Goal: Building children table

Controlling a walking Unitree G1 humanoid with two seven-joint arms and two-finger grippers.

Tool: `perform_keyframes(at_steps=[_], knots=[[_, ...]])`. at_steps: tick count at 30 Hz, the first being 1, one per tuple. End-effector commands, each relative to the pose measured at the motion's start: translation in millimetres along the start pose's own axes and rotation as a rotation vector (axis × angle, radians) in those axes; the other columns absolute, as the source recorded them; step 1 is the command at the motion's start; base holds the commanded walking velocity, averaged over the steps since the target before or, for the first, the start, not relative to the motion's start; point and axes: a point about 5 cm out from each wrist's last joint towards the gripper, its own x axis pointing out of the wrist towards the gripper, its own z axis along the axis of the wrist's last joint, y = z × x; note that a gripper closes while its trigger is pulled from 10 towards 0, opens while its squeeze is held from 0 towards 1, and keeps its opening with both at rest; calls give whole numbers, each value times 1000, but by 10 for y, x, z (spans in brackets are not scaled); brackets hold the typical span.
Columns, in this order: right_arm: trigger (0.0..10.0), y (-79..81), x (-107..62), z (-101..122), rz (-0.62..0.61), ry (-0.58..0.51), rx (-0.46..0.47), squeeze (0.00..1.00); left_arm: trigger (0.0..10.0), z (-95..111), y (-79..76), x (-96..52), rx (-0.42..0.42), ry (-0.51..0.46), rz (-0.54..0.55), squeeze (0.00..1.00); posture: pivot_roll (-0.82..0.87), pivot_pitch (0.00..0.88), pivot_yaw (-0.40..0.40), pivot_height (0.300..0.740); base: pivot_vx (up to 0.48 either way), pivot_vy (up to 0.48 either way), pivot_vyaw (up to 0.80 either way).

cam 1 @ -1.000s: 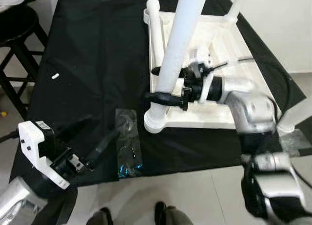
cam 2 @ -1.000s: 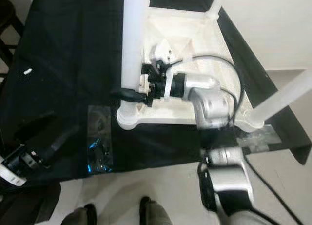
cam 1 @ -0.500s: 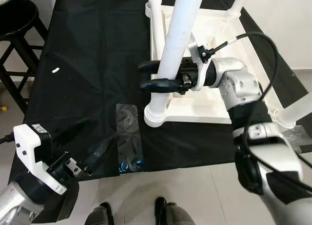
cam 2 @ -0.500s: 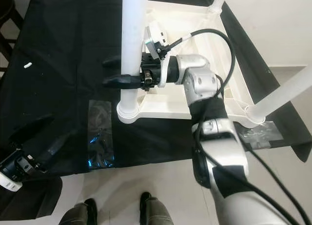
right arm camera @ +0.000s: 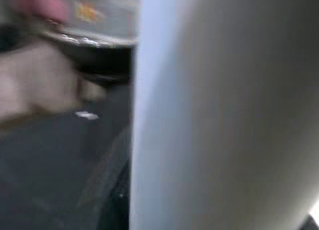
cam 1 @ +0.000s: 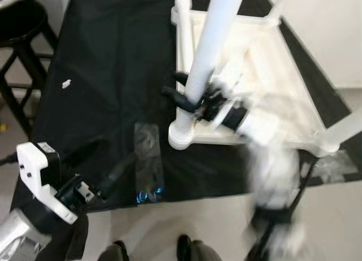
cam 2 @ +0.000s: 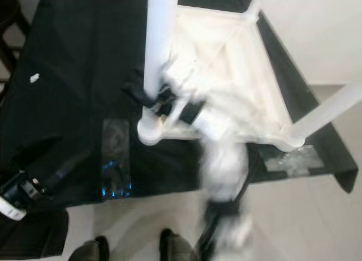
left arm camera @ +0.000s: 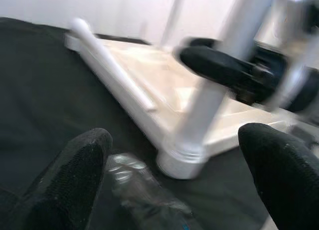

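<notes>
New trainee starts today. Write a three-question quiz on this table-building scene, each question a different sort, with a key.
1. True or false: the white table lies upside down on the black cloth.
2. The right gripper is at: A) the near-left table leg B) the stool C) the floor.
3. What clear item lies on the cloth before the left gripper?

Key: 1 true; 2 A; 3 a plastic bag.

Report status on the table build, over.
Right hand at the near-corner table leg, blurred. Left hand open, low over the black cloth. Clear plastic bag beside the upturned table.
</notes>
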Motion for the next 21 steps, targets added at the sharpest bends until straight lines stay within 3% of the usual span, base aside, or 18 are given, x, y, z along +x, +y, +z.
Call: perform_keyframes(at_steps=[1, 6, 7, 9, 10, 13, 14, 15, 19, 21], knots=[[0, 131, -236, -580, -72, 346, -19, 0, 10000, -52, 29, -10, -1, 33, -1, 0, 36, 302, -110, 740, 0, 0, 0], [0, 113, -116, -610, -88, 331, 7, 0, 10000, -83, 38, 34, -2, 35, -13, 0, 43, 273, -109, 740, 0, 0, 0], [3961, 82, -80, -622, -92, 334, 3, 0, 10000, -86, 39, 40, -1, 34, -13, 0, 48, 271, -115, 740, 0, 0, 0], [3961, 66, -65, -628, -93, 338, -2, 0, 10000, -87, 40, 42, -1, 32, -12, 0, 48, 271, -115, 740, 0, 0, 0], [10000, 38, -48, -624, -97, 335, 8, 0, 10000, -84, 41, 41, 1, 30, -8, 0, 47, 273, -118, 740, 0, 0, 0], [10000, 25, -58, -561, -121, 317, 33, 0, 10000, -72, 40, 35, 4, 24, 1, 0, 45, 281, -124, 740, 0, 0, 0], [10000, 0, -56, -531, -131, 301, 58, 369, 10000, -69, 40, 34, 5, 22, 3, 0, 45, 281, -124, 740, 0, 0, 0], [10000, -20, -55, -482, -140, 277, 65, 1000, 10000, -64, 39, 34, 6, 21, 4, 0, 45, 287, -125, 740, 0, 0, 0], [10000, -59, -4, -376, -80, 203, 139, 1000, 10000, -54, 32, 32, 8, 20, 3, 0, 49, 293, -125, 740, 0, 0, 0], [10000, -90, 86, -239, 125, 106, 154, 1000, 10000, -55, 24, 35, 8, 20, -1, 0, 56, 301, -132, 740, 0, 0, 0]])
